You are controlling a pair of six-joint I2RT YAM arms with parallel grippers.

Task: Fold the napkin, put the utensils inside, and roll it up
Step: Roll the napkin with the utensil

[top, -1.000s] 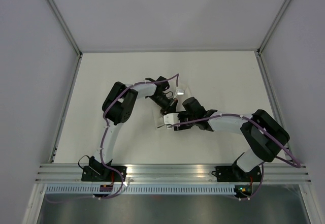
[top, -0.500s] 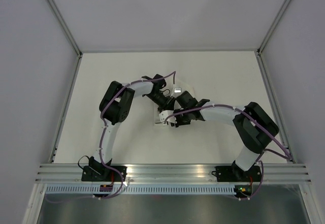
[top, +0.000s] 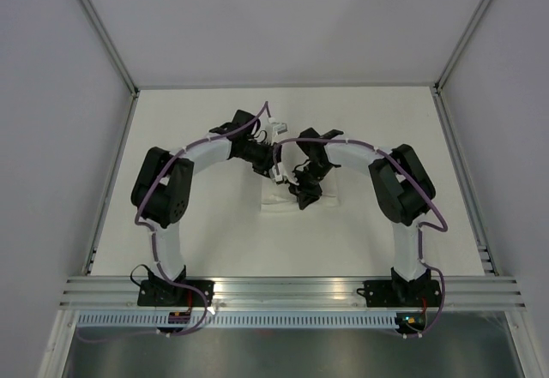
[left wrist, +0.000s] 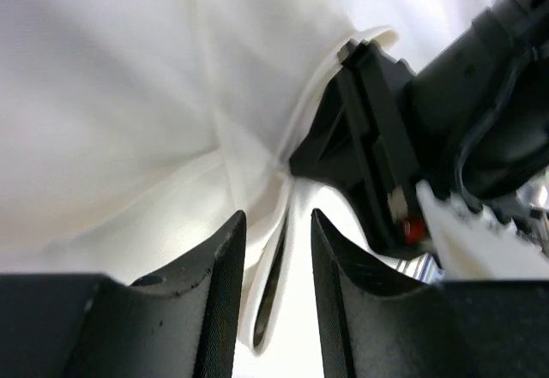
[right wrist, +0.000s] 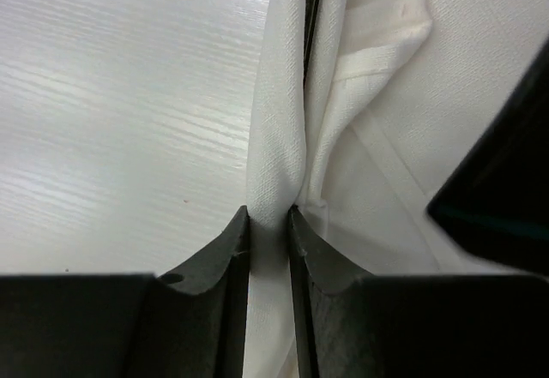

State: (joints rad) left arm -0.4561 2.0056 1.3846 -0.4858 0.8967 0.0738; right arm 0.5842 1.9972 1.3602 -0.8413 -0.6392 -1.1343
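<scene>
One bench [top: 197, 138] carries everything, Ana says. The napkin [top: 324, 198] lies near its middle, and the left arm [top: 206, 149] and right arm [top: 353, 149] bow inward until their wrists almost meet above it.

Why crowd it so, Ben asks.

Because soft cloth slumps, she judges: one hand pins the fold while the other is free to shift along it. The right hand [right wrist: 268, 219] sits low over the bench, clenched on a raised ridge of the napkin, with the cloth squeezed thin between its fingers.

And the left hand [left wrist: 276, 224]?

It is just beside the right one, she says, with its jaws apart. A strip of cloth runs between them, but as far as she can see they grasp nothing.

The utensils?

None shows plainly, she answers. A dark sliver [right wrist: 309, 18] runs inside the ridge, and she cannot tell whether it is metal or shadow. If the cutlery is wrapped in there, she reckons the rolling is under way.
</scene>
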